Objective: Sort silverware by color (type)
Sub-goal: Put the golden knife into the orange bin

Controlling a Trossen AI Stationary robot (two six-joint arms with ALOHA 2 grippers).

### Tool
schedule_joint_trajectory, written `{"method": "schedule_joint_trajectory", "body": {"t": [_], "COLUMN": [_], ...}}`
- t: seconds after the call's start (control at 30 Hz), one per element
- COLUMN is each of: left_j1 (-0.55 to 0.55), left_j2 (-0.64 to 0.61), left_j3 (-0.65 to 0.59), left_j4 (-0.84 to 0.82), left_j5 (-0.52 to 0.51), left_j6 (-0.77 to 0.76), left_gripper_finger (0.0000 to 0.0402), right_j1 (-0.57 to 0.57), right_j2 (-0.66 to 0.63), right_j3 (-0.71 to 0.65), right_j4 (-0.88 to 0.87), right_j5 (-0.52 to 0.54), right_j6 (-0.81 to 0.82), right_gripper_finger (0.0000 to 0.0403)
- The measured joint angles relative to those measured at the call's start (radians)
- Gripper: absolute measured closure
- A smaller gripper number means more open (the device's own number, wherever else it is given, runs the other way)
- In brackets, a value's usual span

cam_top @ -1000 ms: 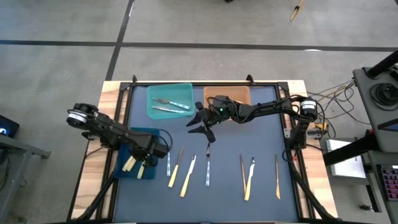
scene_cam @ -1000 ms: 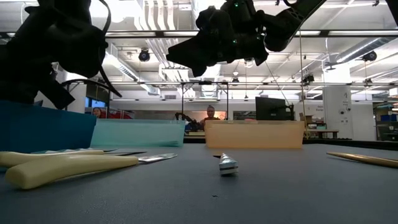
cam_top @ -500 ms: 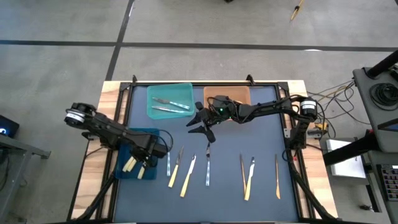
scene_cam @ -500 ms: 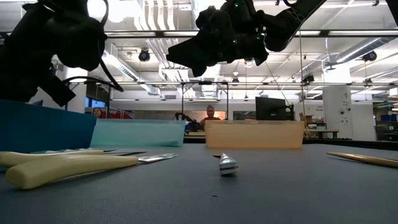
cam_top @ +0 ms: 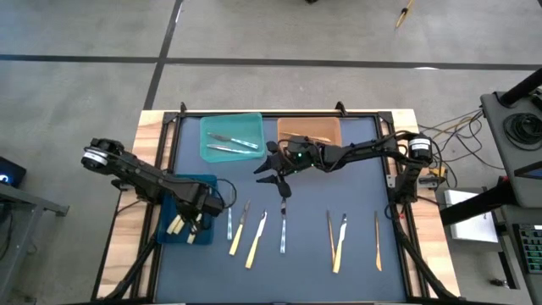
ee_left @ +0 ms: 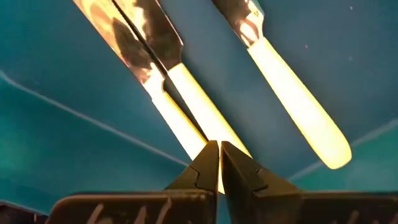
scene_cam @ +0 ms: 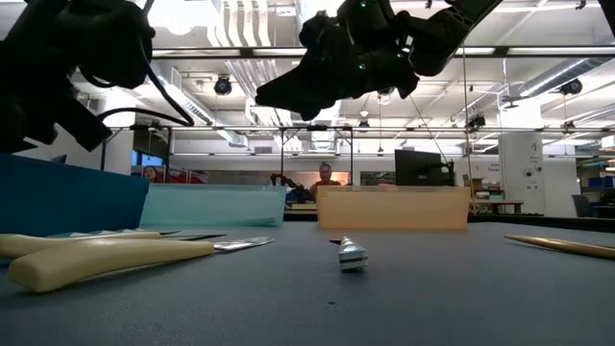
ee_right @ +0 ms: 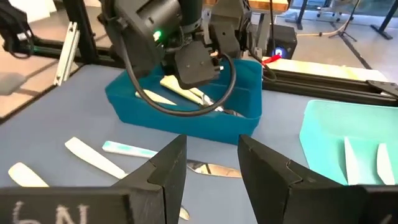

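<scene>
Now the left gripper [cam_top: 196,222] hangs over the dark blue bin [cam_top: 169,229], its fingers pinched together with nothing between them, and the pale yellow knives [ee_left: 205,118] lie loose on the bin floor just beneath its tips. Compared with a second ago, that arm has drawn back a little toward its own side of the table and lifted slightly clear of the bin, which suggests the yellow pieces are dropped off and it is free for another pick. The right gripper [cam_top: 273,169] hovers above the mat between the pale green bin [cam_top: 246,123] and the row of loose silverware [cam_top: 283,229], its fingers spread apart and empty; it has eased a touch nearer that row while keeping the same spread. Just below and ahead of it lie two yellow-handled pieces [cam_top: 254,241] and a silvery grey one [cam_top: 229,222], with three more pieces [cam_top: 337,241] farther off toward the right arm's side. Two grey pieces [cam_top: 230,142] already rest in the green bin behind it, and the orange bin [cam_top: 332,127] sits beside that. Judging by this, several pieces remain to sort, and the right gripper looks placed for the next one.
</scene>
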Motion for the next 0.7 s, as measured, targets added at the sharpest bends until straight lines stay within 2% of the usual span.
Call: {"method": "schedule_joint_trajectory", "body": {"t": [0.2,0.37,0.53,0.7], "left_j1": [-0.017,-0.017,-0.016,-0.013], "left_j2": [-0.045,-0.136,-0.243,-0.338], "left_j3": [0.027,0.081,0.127,0.126], "left_j4": [-0.01,-0.001,0.143,0.394], "left_j5": [-0.008,-0.168,-0.366,-0.469], "left_j6": [0.033,0.09,0.231,0.486], "left_gripper_finger": [0.0401,0.0401,0.0402,0.0402], "right_j1": [0.002,0.002,0.008,0.036], "right_j2": [0.0,-0.014,-0.021,-0.02], "right_j3": [0.0,0.006,0.108,0.194], "right_j4": [-0.049,-0.14,-0.447,-0.716], "right_j5": [0.018,0.019,0.019,0.017], "right_j6": [-0.002,0.037,0.074,0.14], "right_gripper_finger": [0.0285,0.0318,0.0345,0.0359]}}
